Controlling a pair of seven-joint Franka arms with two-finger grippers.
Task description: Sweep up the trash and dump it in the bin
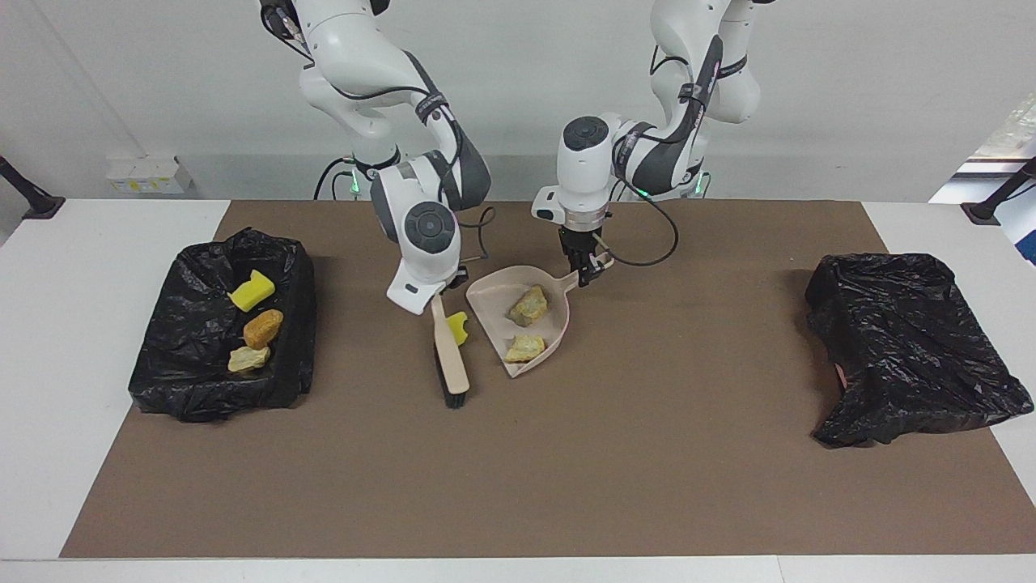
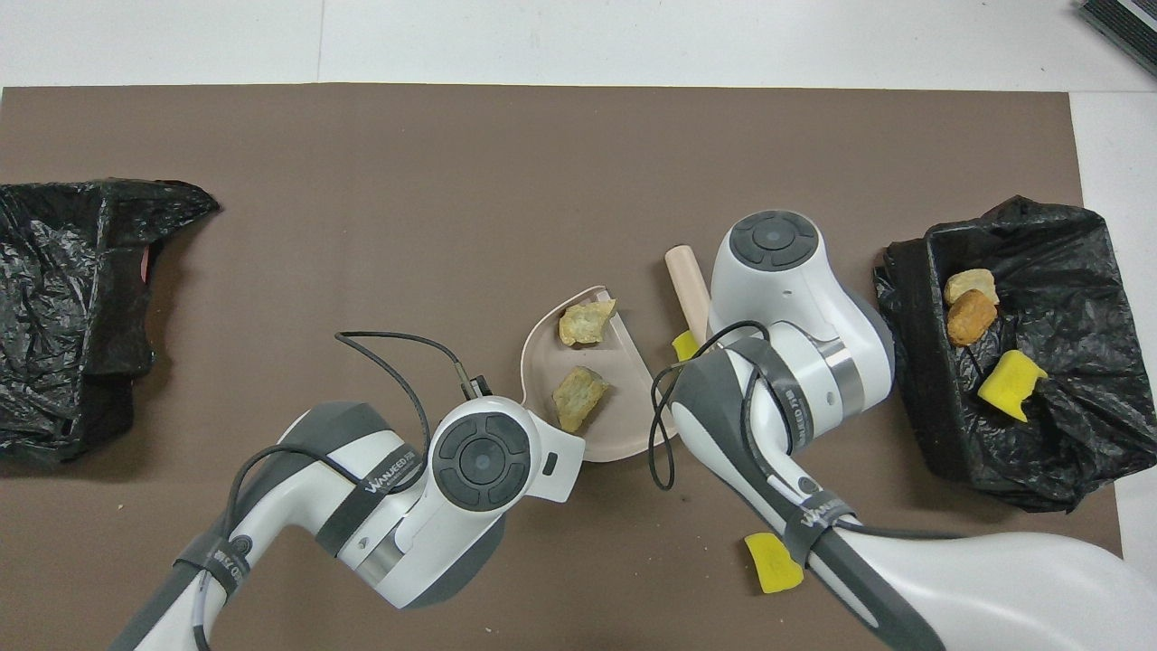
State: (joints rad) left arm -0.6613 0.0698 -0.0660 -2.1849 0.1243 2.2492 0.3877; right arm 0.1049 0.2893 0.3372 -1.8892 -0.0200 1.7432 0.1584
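nudging the light, squashy sponge point(image 1: 458, 326) toward the dustpan point(image 1: 486, 295), right claw point(image 1: 438, 293) pinching the brush point(image 1: 450, 354), left claw point(image 1: 588, 272) pinching the dustpan's handle.

Pale pink dustpan point(image 1: 524, 324) showing beside the beige, black-bristled brush point(image 1: 450, 350); two yellow-beige lumps point(image 1: 528, 306) lying in the dustpan; bright yellow chunk point(image 1: 458, 326) sitting beside it; brown mat point(image 1: 566, 470) lying under it.

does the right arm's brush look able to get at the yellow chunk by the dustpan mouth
Probably yes. The brush, held in the right gripper, lies right beside the yellow chunk, with bare mat between the chunk and the dustpan, which the left gripper holds.
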